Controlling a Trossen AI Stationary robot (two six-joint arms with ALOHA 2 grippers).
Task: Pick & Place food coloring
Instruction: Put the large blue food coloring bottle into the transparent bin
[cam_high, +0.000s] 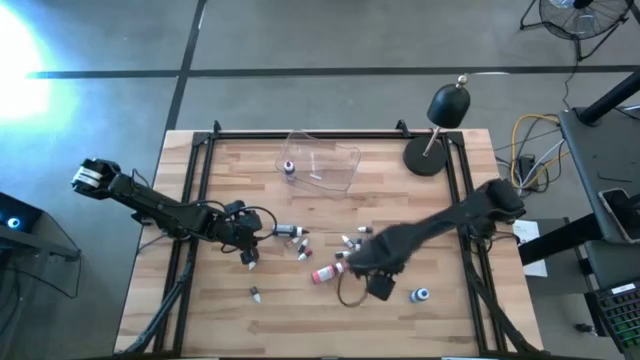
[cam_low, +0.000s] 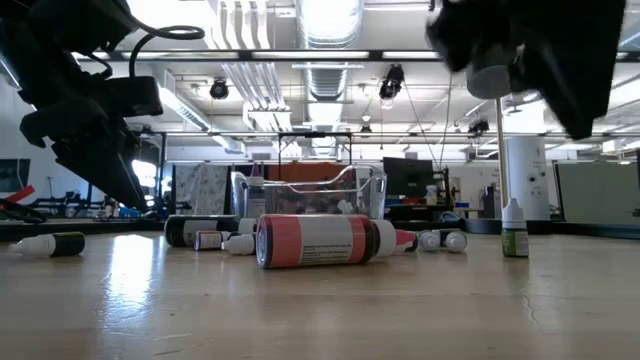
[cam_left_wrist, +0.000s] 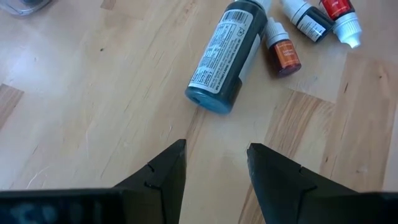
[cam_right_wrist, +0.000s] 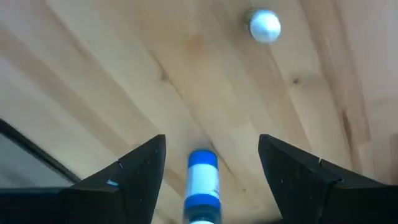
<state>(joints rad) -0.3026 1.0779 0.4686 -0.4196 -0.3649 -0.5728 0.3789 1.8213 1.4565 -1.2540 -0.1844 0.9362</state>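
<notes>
Two grippers open, empty: left gripper (cam_left_wrist: 214, 165) before teal bottle (cam_left_wrist: 227, 56) lying flat, label unreadable; right gripper (cam_right_wrist: 211, 171) raised near blue-banded bottle (cam_right_wrist: 202, 183).

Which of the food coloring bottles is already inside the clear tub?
Only the small purple bottle, standing at the left end of the clear plastic tub near the table's far edge. All the other bottles lie or stand on the bare wood.

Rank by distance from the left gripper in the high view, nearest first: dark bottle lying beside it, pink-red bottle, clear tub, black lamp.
From the left gripper:
1. Dark bottle, just right of it.
2. Pink-red bottle, table middle, near the right gripper.
3. Clear tub, far edge.
4. Black lamp, far right corner.
</notes>
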